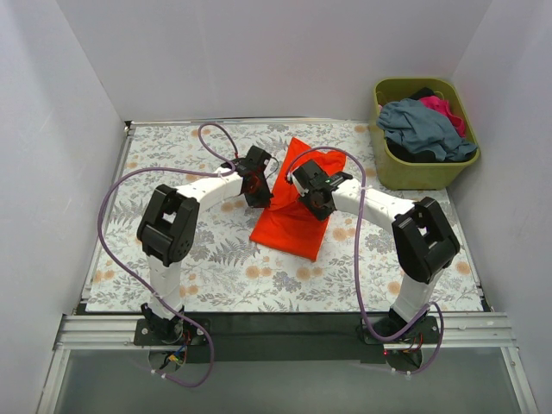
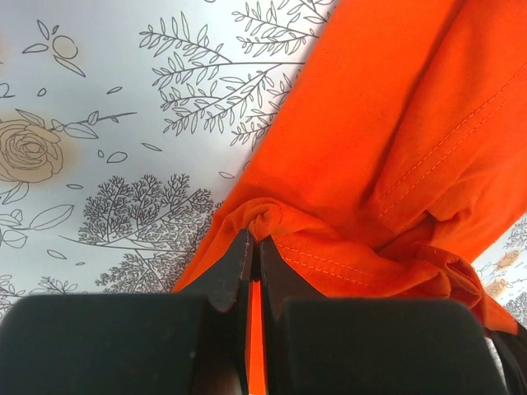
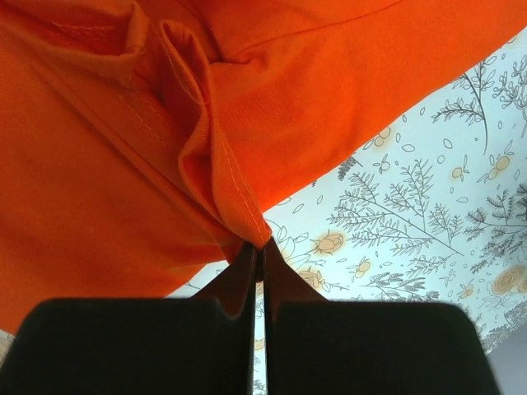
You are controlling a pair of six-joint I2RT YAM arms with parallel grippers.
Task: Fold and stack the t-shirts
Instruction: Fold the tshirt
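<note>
Left claw (image 1: 256, 178) is seen closed, its jaws pinched thin on a bunched fold at the left edge of the orange-red t-shirt (image 1: 289, 226). In the left wrist view a sliver of orange cloth is caught between the two fingers (image 2: 235, 271). Right claw (image 1: 316, 193) is likewise clamped tight on a seamed fold at the same shirt's right edge, where the cloth is gathered into a ridge just ahead of its tips. Between the two claws the shirt is stretched over the floral tablecloth (image 1: 216, 267), and its near end is laid flat just nearer than them. Well to the right of the right claw and farther back, an olive-green plastic basket (image 1: 431, 177) is set. A slate grey-blue t-shirt (image 1: 427, 129), a magenta-pink t-shirt (image 1: 446, 109) and a dark t-shirt (image 1: 412, 156) are piled in it.
</note>
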